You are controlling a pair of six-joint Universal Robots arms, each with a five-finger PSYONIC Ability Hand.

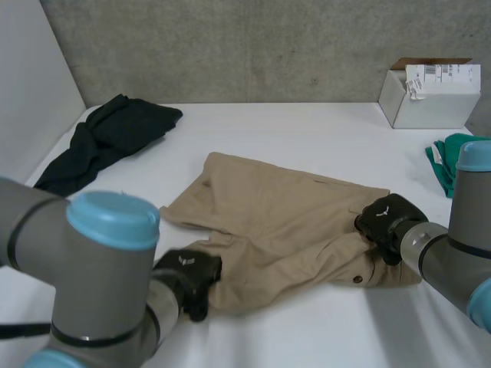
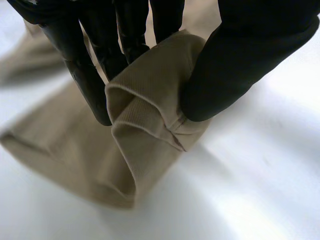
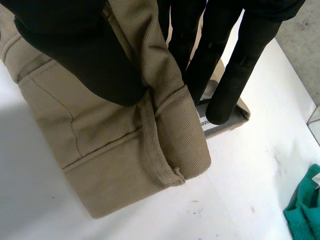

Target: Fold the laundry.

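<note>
Shorts (image 1: 284, 222) lie mid-table (image 1: 307, 130), held at both ends.
Their long axis runs from hand to hand: the left hand (image 1: 188, 272) pinches a leg hem between thumb and fingers near the front edge, and the right hand (image 1: 387, 218) pinches the waistband likewise.

The head camera looks down over the table (image 1: 307, 130); both wrist cameras peer closely at the same shorts (image 1: 284, 222).

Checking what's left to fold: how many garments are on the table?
3: tan shorts in the middle; a black garment at the far left; a green cloth at the right edge, partly hidden by the right arm.
</note>
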